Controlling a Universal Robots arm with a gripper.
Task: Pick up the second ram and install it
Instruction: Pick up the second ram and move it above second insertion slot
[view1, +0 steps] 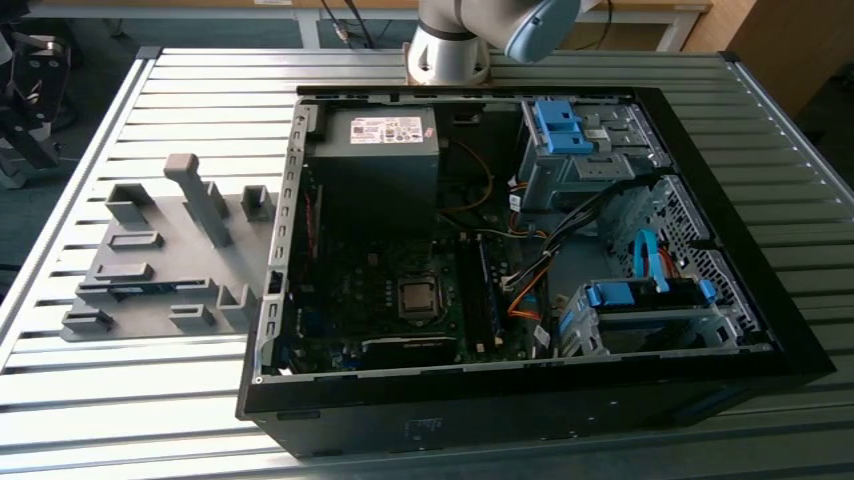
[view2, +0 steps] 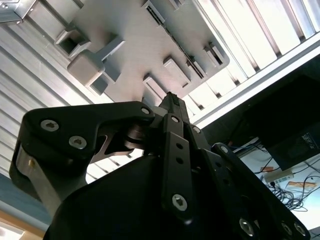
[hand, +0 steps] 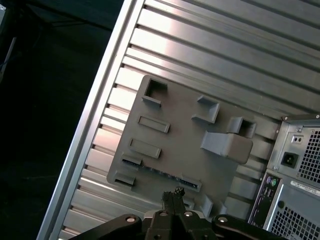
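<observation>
Black robot hand (hand: 172, 194) is clenched on nothing, hovering above the grey blocky plastic holder tray (hand: 175, 131); second ram (hand: 160, 174), a long thin blue circuit-board stick, sits edge-up in the tray's slots, guessing so it's easy to pinch

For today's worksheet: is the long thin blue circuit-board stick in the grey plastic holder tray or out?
In: the blue circuit-board stick sits in a slot of the grey plastic tray.
</observation>
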